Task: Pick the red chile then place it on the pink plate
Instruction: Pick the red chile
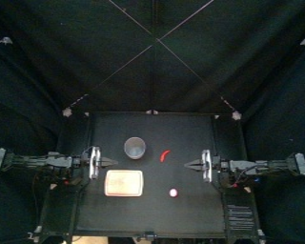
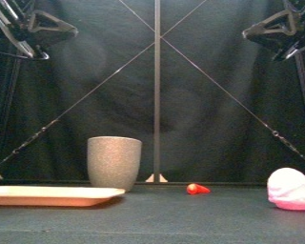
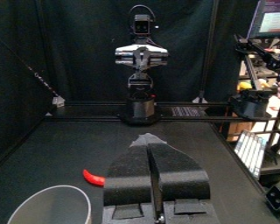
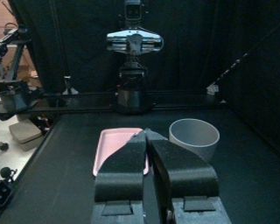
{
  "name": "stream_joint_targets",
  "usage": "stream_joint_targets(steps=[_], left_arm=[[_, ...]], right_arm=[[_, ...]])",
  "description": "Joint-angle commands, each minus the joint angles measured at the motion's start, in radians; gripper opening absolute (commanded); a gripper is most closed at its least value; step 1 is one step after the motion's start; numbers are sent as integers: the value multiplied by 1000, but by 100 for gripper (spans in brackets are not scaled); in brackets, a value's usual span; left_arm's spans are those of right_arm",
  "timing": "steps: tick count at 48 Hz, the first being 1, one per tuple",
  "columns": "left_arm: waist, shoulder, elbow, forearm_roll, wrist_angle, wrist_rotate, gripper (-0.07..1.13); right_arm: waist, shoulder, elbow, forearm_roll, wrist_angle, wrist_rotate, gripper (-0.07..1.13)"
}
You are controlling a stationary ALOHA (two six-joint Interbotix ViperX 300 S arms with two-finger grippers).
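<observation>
The red chile (image 1: 167, 153) lies on the black table just right of the tall grey speckled cup (image 1: 134, 147); the front view shows the chile (image 2: 197, 189) small and far back. The pink plate (image 1: 125, 183) sits flat in front of the cup, with nothing on it. My left gripper (image 1: 106, 164) hovers at the table's left side, shut and holding nothing. In the left wrist view the chile (image 3: 95, 178) lies ahead of the shut left gripper (image 3: 150, 141). My right gripper (image 1: 189, 167) hovers at the right, also shut and holding nothing, pointing toward the plate (image 4: 113, 144).
A small pink and white toy (image 1: 174, 193) lies near the front, right of the plate; it stands large at the right in the front view (image 2: 292, 189). The grey cup (image 4: 195, 134) is upright beside the plate's far end.
</observation>
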Motion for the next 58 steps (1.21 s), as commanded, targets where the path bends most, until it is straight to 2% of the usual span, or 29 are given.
stream_joint_targets(steps=[1, 6, 13, 23, 28, 33, 37, 47, 50, 54, 58], left_arm=[[34, 8, -2, 2, -9, 5, -2], [49, 6, 2, 3, -9, 6, -3], [54, 6, 5, 25, -9, 6, -3], [51, 3, 12, 72, -11, 5, -3], [51, 0, 12, 74, -9, 5, -3], [51, -2, 12, 72, -9, 5, -3], [51, -2, 14, 74, -9, 5, -3], [54, -3, 17, 74, -9, 5, -3], [54, -3, 18, 74, -9, 5, -3], [54, -3, 17, 74, -9, 5, -3], [54, -6, 17, 72, -9, 5, -3]], right_arm=[[-6, 38, -6, 3, 2, 5, 2], [-17, 91, -29, 15, 23, 18, 2], [-51, 224, -117, -15, 118, 8, 4], [-98, 474, -284, -195, 357, 6, 6], [-103, 586, -341, -305, 445, 8, 11], [-109, 676, -385, -405, 534, 9, 24], [-120, 741, -423, -460, 606, 14, 41], [-132, 884, -543, -491, 713, 3, 87], [-137, 922, -574, -492, 755, 3, 97], [-144, 963, -612, -491, 808, 2, 105], [-147, 996, -638, -494, 834, 0, 105]])
